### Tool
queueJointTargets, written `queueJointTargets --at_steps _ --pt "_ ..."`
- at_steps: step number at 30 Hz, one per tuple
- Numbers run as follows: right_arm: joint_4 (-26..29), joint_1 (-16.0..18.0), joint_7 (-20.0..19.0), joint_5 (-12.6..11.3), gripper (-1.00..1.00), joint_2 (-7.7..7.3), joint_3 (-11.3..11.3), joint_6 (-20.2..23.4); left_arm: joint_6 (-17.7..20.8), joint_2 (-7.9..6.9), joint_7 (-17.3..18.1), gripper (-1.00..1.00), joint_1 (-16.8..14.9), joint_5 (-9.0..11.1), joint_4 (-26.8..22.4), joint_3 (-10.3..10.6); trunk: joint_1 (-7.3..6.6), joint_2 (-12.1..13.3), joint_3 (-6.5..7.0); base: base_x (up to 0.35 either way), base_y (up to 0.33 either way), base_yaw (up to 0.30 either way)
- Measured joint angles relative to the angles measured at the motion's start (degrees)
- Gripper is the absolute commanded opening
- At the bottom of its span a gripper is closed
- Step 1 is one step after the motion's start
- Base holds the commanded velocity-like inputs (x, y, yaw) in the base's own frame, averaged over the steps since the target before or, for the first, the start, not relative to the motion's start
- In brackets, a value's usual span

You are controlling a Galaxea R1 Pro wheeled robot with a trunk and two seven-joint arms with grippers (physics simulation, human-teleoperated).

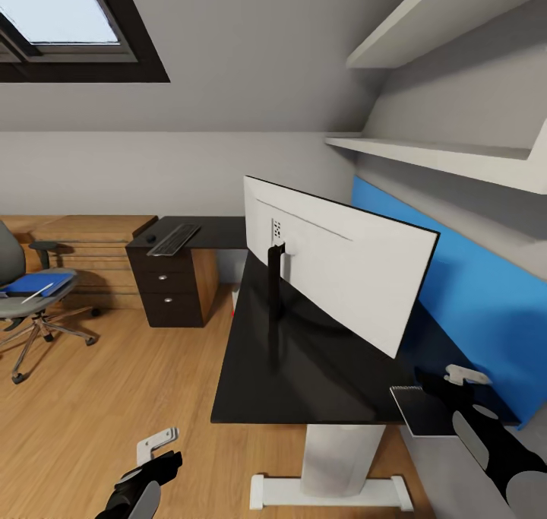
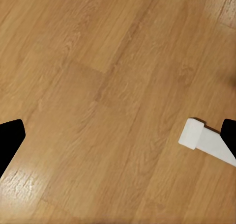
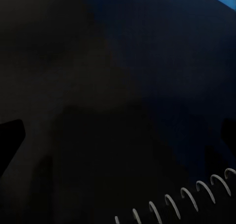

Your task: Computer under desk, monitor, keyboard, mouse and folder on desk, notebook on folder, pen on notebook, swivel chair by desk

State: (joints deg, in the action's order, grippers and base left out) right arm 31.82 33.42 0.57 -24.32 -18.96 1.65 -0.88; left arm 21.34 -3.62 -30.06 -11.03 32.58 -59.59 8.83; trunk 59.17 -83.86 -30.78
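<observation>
At your far left the swivel chair (image 1: 23,295) carries the bright blue folder (image 1: 34,283) with the thin white pen (image 1: 36,293) lying on it. Your left gripper (image 1: 156,447) hangs spread over the wood floor (image 1: 137,382). Further right, keyboard (image 1: 174,239) and mouse (image 1: 150,238) share the far desk (image 1: 304,367) wing — the monitor (image 1: 342,268) shows its white back. Your right gripper (image 1: 456,378) is open and empty above the spiral notebook (image 1: 420,409) at the desk's near right corner.
</observation>
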Motion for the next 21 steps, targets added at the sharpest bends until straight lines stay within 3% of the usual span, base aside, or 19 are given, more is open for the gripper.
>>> queueJointTargets --at_steps 21 --pt "0.10 -0.01 -0.07 -0.07 1.00 0.01 0.07 0.00 0.00 0.00 0.09 1.00 -0.01 0.00 0.01 0.01 0.00 0.00 0.00 -0.092 0.000 0.000"
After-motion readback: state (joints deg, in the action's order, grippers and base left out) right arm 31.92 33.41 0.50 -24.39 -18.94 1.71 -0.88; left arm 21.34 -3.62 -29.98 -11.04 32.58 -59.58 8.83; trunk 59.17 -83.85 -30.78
